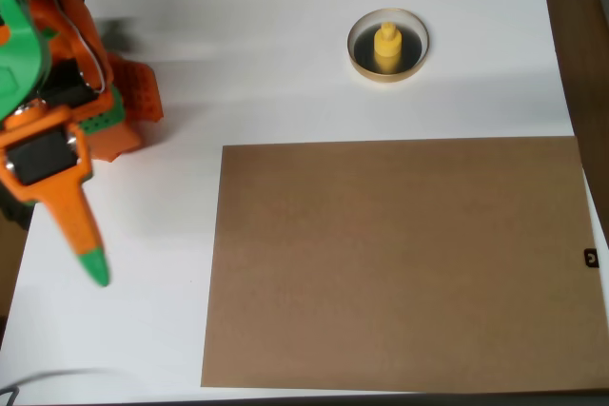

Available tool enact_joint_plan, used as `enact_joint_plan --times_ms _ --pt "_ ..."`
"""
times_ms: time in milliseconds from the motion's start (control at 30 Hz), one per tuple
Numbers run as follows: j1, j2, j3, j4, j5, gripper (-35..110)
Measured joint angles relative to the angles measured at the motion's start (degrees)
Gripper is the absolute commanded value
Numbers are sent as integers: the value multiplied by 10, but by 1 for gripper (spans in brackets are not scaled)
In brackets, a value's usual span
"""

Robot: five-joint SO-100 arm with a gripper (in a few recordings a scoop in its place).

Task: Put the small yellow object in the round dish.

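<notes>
Nearest us in the overhead view, the orange arm's hand [90,259] hangs at the left with one green-tipped finger showing; we cannot tell how far open it is, and we see nothing in it. Well off to its upper right, the small yellow object [386,45] stands upright inside the round dish [359,62]. We judge the placing done; the next move asks only for keeping clear. Count: one peg, one dish, one brown sheet [400,263] on the white desk [266,64].

Arm [48,130] cut off, left edge
</notes>
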Motion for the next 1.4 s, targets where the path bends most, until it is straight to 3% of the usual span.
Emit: enact_joint_plan --times_ms 700,967,1400 --pt "198 219 207 -33 127 24" --pt "221 236 255 -35 145 9" --pt "225 236 314 -64 149 0"
